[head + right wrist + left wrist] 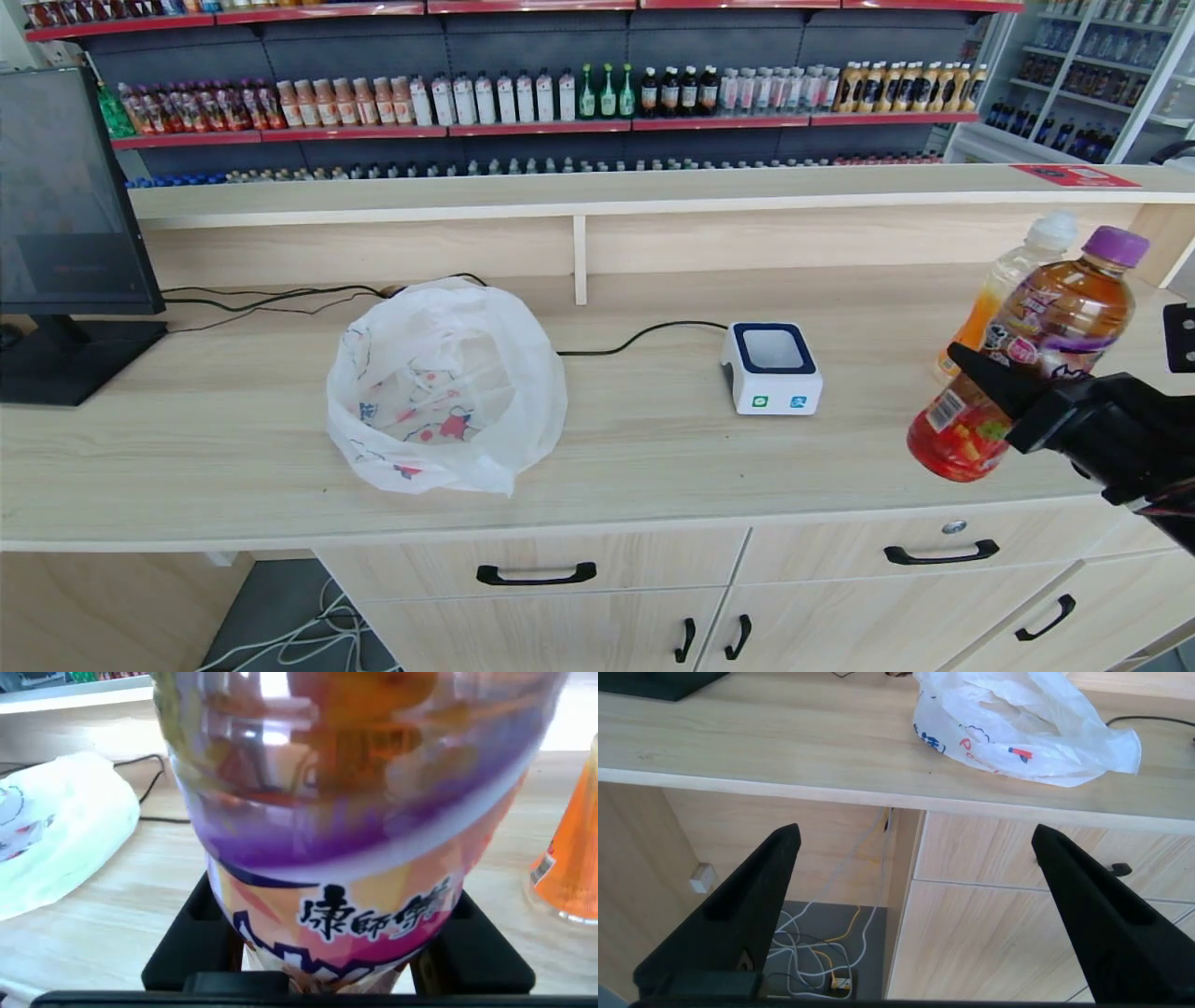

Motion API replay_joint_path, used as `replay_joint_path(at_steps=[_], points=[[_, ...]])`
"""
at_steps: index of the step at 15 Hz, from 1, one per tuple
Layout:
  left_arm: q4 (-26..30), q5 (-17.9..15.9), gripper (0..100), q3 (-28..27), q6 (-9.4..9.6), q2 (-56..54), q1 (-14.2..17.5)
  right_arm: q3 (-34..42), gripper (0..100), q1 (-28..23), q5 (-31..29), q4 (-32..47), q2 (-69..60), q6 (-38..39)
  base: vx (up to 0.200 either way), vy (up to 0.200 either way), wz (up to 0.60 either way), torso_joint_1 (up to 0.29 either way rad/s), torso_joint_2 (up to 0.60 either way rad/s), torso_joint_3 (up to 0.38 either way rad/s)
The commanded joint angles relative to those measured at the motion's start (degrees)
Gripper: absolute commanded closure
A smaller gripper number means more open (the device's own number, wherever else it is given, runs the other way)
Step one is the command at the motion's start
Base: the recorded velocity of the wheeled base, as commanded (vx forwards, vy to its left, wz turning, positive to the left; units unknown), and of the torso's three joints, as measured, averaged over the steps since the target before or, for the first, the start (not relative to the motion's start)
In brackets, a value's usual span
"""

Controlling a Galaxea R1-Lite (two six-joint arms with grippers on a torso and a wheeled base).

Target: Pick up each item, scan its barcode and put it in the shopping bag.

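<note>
My right pincer (pixel 1013 397) clamps the purple-capped amber tea bottle (pixel 1055 327), frame right. Next: swing left, face its barcode (pixel 947 409) down over the white square scanner (pixel 771 367), centre. Go slow.

- The counter (pixel 233 439) is overlooked from above by the head view.
- Its front edge is seen from slightly above, beyond the left jaws.
- The bottle (pixel 355 812) in the right jaws is seen very close; the shopping bag (pixel 523 411) is shared by all views.

You can see bold dark characters on the label (pixel 374 917) of the purple-capped bottle (pixel 1055 327); a barcode (pixel 945 409) near its base; two small icons (pixel 758 402) on the scanner (pixel 771 369); unreadable red-and-blue print on the shopping bag (pixel 446 383).
</note>
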Motion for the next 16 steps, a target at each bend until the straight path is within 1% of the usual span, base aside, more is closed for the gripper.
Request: replay_joint_path(at_steps=[1,2,4,6,7,10,11,12,13,14,15,16], points=[[-0.1,0.0,0,0.0,-0.02,0.0,0.0,9.9,100,2.5,-0.1,-0.1,-11.0,0.2,0.0,0.0,0.0,0.0,0.0,0.0],[-0.1,0.0,0,0.0,-0.02,0.0,0.0,12.0,100,2.6,0.0,-0.1,-13.8,0.2,0.0,0.0,0.0,0.0,0.0,0.0],[-0.1,0.0,0,0.0,-0.02,0.0,0.0,13.8,100,4.1,-0.7,-0.1,-18.9,-0.4,0.0,0.0,0.0,0.0,0.0,0.0],[0.0,0.0,0,0.0,-0.02,0.0,0.0,14.2,100,7.2,-1.4,-0.1,-23.2,-0.7,0.0,0.0,0.0,0.0,0.0,0.0],[-0.1,0.0,0,0.0,-0.02,0.0,0.0,14.2,100,7.6,-1.5,0.3,-24.7,-0.7,0.0,0.0,0.0,0.0,0.0,0.0],[0.0,0.0,0,0.0,-0.02,0.0,0.0,14.2,100,7.8,-1.7,4.6,-27.0,-0.6,0.0,0.0,0.0,0.0,0.0,0.0],[0.0,0.0,0,0.0,-0.02,0.0,0.0,14.2,100,8.7,-1.5,7.5,-28.3,-0.6,0.0,0.0,0.0,0.0,0.0,0.0],[0.0,0.0,0,0.0,-0.02,0.0,0.0,14.2,100,10.9,-1.6,10.1,-29.2,-0.6,0.0,0.0,0.0,0.0,0.0,0.0],[0.0,0.0,0,0.0,-0.02,0.0,0.0,14.2,100,11.2,-1.6,10.4,-29.4,-0.6,0.0,0.0,0.0,0.0,0.0,0.0],[0.0,0.0,0,0.0,-0.02,0.0,0.0,14.2,100,12.9,-1.6,14.2,-31.2,-0.5,0.0,0.0,0.0,0.0,0.0,0.0],[-0.1,0.0,0,0.0,-0.02,0.0,0.0,14.2,100,13.0,-1.4,19.7,-35.0,0.2,0.0,0.0,0.0,0.0,0.0,0.0],[-0.1,0.0,0,0.0,-0.02,0.0,0.0,14.1,100,13.4,-1.2,23.2,-37.8,1.4,0.0,0.0,0.0,0.0,0.0,0.0]])
